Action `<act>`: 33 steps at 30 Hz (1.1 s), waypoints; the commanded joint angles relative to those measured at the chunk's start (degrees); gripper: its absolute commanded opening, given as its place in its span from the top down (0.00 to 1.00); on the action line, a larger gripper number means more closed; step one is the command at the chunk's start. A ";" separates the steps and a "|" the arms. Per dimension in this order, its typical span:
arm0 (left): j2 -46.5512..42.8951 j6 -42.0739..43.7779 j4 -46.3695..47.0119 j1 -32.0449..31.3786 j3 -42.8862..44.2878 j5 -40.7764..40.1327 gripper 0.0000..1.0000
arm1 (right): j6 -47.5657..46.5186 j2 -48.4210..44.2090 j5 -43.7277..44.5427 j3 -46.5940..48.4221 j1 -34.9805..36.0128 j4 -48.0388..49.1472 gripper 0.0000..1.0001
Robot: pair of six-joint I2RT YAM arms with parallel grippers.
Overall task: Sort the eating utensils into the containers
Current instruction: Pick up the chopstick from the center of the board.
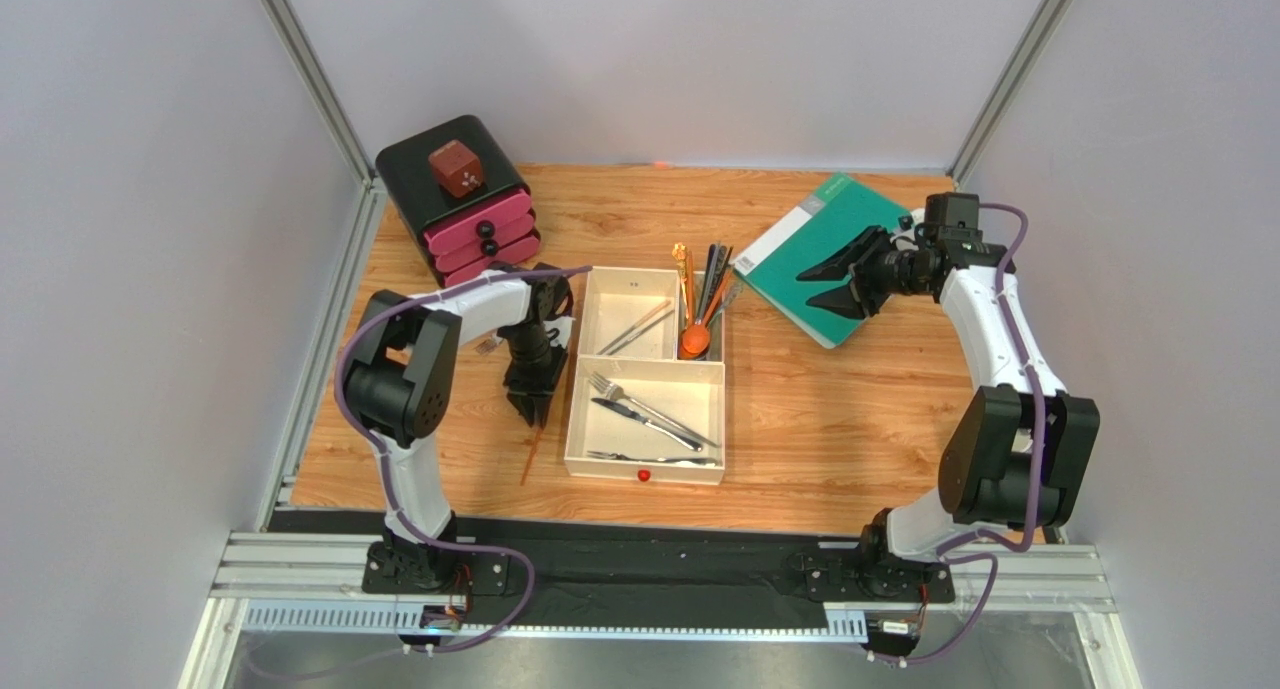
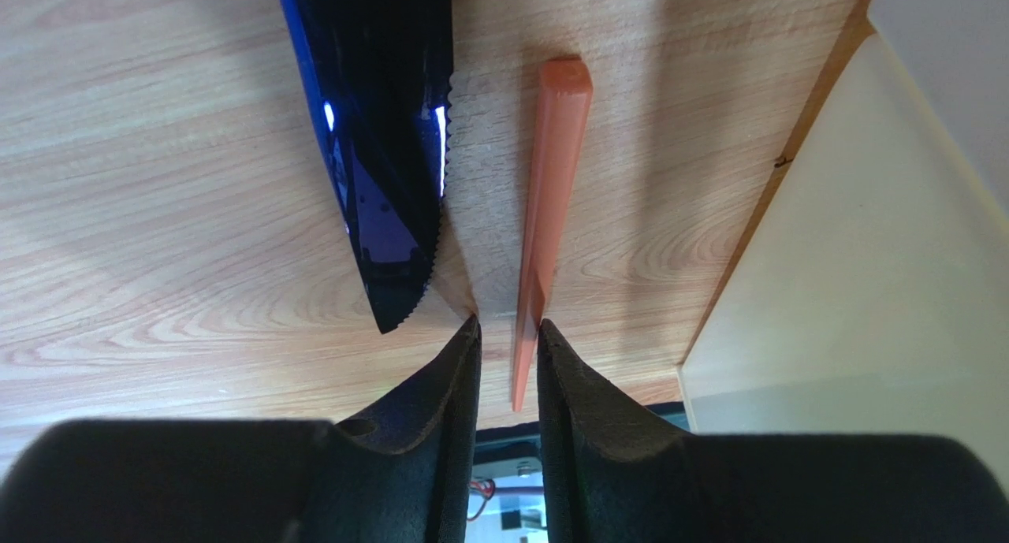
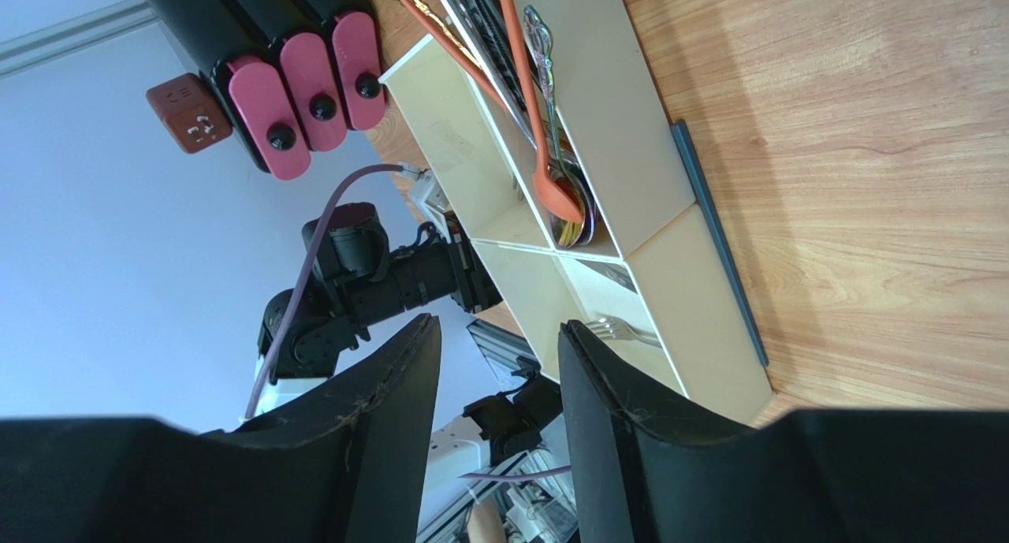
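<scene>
Far left, a black box with pink drawers (image 1: 458, 194) stands well clear of the work. The left gripper (image 2: 508, 328) points down at the wooden table (image 1: 842, 404), its fingers parted and grasping nothing. The thin end of a slim orange tapered chopstick (image 2: 553, 188) lies in the gap between them. The chopstick's long axis runs straight out ahead of the fingers, roughly along the left wall of the shallow cream-white divided tray (image 1: 684, 472). This arm is much the nearer. In its wrist view a dark blue serrated knife (image 2: 379, 153) lies just beside the chopstick on the left, so closing jaws could nudge it, and the tray wall must be cleared on the right. The tray already holds cutlery, including an orange spoon (image 1: 696, 340). Across the tray, the right gripper (image 3: 497, 330) hangs open and empty over a green book (image 1: 812, 247)
</scene>
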 commanded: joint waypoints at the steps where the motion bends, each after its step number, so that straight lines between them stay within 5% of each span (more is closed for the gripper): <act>1: 1.28 -0.63 -1.44 -0.20 1.03 1.39 0.71 | -0.27 -2.89 -3.05 0.24 -0.45 1.71 0.54; 12: 1.73 -0.98 -0.91 -1.69 -0.55 0.69 0.73 | 0.61 -4.12 -3.40 -2.57 -0.45 3.11 0.54; 19: 0.76 -2.74 0.41 -3.01 -1.78 0.52 1.00 | 1.22 -4.65 -3.67 -3.19 -0.62 3.64 0.54; 33: -10.13 -6.69 1.20 -3.01 -3.01 -2.03 1.00 | 1.84 -3.24 -3.41 -3.89 -0.54 4.17 0.55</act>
